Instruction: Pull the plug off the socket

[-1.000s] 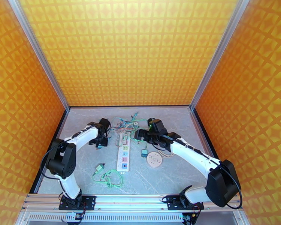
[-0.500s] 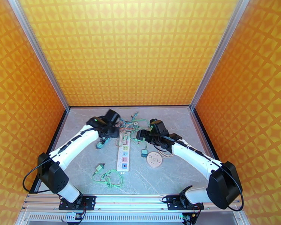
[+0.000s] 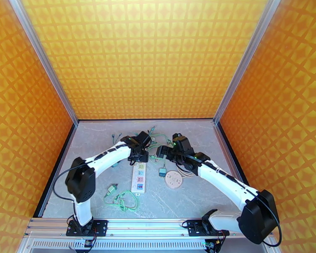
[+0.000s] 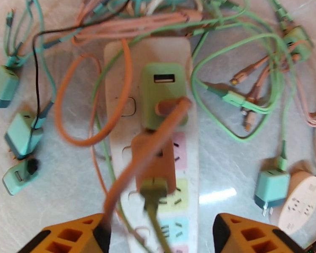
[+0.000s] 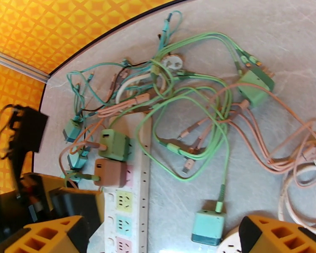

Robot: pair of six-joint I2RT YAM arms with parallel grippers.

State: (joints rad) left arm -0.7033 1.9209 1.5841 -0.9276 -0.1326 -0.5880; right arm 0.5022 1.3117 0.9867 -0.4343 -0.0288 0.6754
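Left end effector (image 4: 158, 235) hangs over the far end of the white power strip (image 4: 185, 195), fingers spread to either side of it and gripping nothing. Two plugs stand up off the strip's far sockets, a green plug (image 4: 163, 95) with an orange cable (image 4: 116, 190) in its top and a brown plug (image 4: 154, 165) just nearer. The strip's length runs near to far on the counter (image 3: 191, 195). Right end effector (image 5: 166, 239) is wide open by the cable tangle (image 5: 191, 123), empty.
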